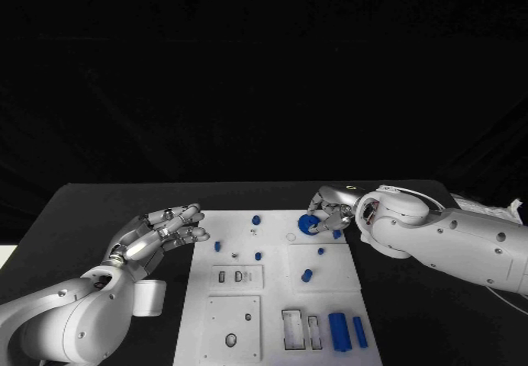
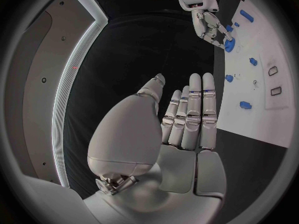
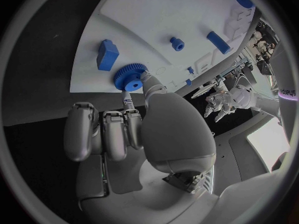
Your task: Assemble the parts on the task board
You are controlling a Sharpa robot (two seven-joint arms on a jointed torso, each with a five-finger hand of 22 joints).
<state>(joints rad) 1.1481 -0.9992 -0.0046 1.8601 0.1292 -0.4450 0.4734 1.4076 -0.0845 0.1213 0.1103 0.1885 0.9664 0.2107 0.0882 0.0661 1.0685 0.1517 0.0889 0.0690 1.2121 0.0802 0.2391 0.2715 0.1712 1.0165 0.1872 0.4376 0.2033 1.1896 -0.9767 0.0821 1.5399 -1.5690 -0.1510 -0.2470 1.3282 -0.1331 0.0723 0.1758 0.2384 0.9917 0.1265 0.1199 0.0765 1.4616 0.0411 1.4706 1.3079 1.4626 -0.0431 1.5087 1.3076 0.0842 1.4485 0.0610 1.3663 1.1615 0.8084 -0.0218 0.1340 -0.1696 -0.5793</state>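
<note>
My right hand point(image 1: 330, 213) pinches a toothed blue gear point(image 1: 308, 223) at the smooth white task board point(image 1: 275, 305); my left hand point(image 1: 165, 232) hovers with fingers apart, holding nothing.

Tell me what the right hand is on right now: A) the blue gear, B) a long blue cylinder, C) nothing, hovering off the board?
A: the right hand pinches the blue gear at the far right corner of the task board, fingertips on its hub.

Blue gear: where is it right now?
In the head view the blue gear sits at the task board's far right corner, at the right hand's fingertips; a small blue part lies just nearer.
</note>
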